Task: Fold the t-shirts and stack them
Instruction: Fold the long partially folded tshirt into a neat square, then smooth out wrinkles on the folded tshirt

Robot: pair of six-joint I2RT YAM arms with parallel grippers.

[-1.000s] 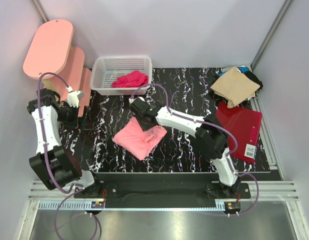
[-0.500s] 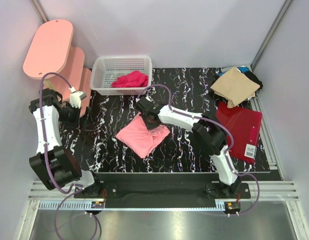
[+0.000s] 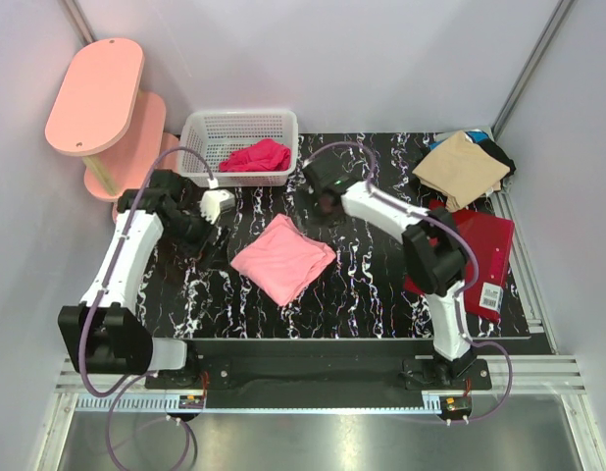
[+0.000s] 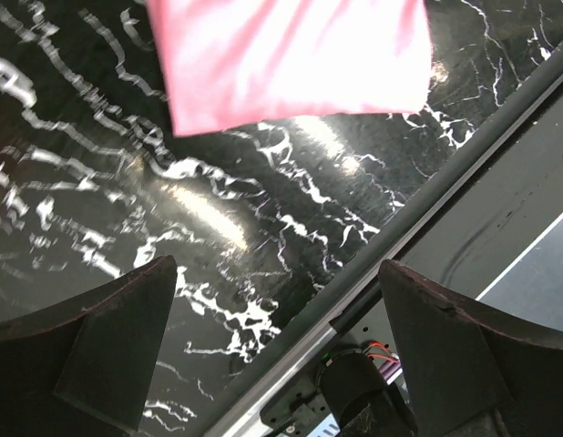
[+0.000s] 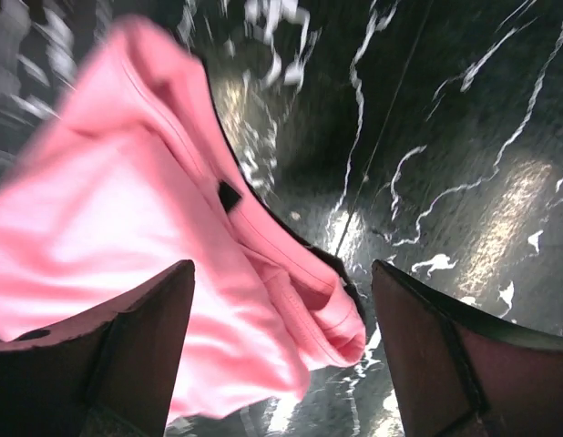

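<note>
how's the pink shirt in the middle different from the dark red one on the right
Colour: the pink shirt is light salmon, the dark red shirt deep red. Shape: the pink shirt is a compact square set cornerwise; the dark red shirt a longer flat panel. Tag: the dark red shirt shows a white tag; the pink shirt none from above. Both lie on the black marbled table.

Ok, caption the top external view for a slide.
Folded salmon-pink t-shirt lies mid-table, left gripper and right gripper open, clear of it; tan shirt and dark red shirt wait at right.
</note>
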